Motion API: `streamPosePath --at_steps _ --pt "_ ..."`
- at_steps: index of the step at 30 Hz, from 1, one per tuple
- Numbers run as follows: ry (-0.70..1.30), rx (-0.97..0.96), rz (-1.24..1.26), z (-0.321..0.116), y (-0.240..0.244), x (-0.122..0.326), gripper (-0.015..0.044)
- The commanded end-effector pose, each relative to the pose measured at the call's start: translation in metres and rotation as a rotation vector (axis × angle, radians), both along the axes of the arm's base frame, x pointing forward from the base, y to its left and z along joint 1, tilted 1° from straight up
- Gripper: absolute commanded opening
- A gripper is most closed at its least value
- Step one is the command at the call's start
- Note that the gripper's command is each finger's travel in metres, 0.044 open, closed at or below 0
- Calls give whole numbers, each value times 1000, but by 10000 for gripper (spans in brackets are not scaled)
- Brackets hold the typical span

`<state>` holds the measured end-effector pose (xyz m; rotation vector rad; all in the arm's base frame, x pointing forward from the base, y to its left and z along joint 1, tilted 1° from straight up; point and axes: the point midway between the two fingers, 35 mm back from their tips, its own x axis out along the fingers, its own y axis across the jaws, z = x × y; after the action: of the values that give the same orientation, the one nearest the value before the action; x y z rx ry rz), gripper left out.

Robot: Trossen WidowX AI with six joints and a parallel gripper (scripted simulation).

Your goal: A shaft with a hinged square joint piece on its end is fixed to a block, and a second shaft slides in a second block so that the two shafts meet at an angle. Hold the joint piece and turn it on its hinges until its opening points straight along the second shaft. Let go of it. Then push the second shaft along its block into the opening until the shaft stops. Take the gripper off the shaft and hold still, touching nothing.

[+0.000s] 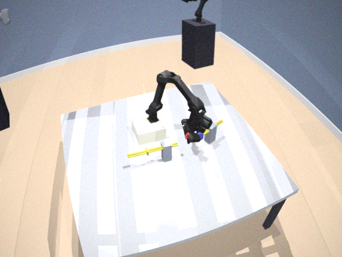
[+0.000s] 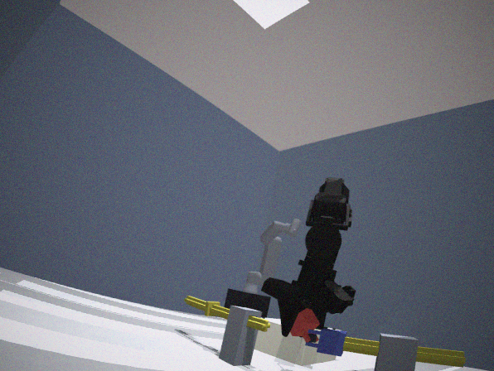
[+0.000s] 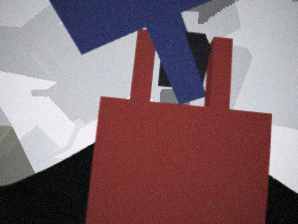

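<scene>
The red square joint piece (image 1: 187, 135) (image 2: 304, 322) (image 3: 180, 165) is between the fingers of my gripper (image 1: 188, 133) (image 2: 303, 325) (image 3: 166, 144), which is shut on it. Its two prongs straddle the arm of the blue fork (image 1: 200, 135) (image 2: 331, 341) (image 3: 110, 20), and it is tilted against the fork. The fork ends the fixed yellow shaft (image 1: 219, 123) (image 2: 441, 356) in its grey block (image 1: 210, 137) (image 2: 396, 348). The second yellow shaft (image 1: 136, 154) (image 2: 196, 302), with a collar, lies through the other grey block (image 1: 166, 153) (image 2: 238, 339). Its near end stands apart from the red piece. The red piece's opening is hidden.
The cream base box (image 1: 150, 135) (image 2: 290, 349) under the arm is behind the second shaft. The table (image 1: 160, 201) carries both blocks. A black pedestal (image 1: 198, 43) with another arm stands on the floor beyond the table.
</scene>
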<state>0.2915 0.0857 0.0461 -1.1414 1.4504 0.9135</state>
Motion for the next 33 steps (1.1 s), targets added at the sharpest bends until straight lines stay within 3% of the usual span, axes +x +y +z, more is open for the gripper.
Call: streamPosePath --at_steps 1,8,33 --pt "0 0 0 0 0 0 16" --pt "-3 15 2 -1 0 0 0" --pt "-96 421 72 -20 -10 2 0"
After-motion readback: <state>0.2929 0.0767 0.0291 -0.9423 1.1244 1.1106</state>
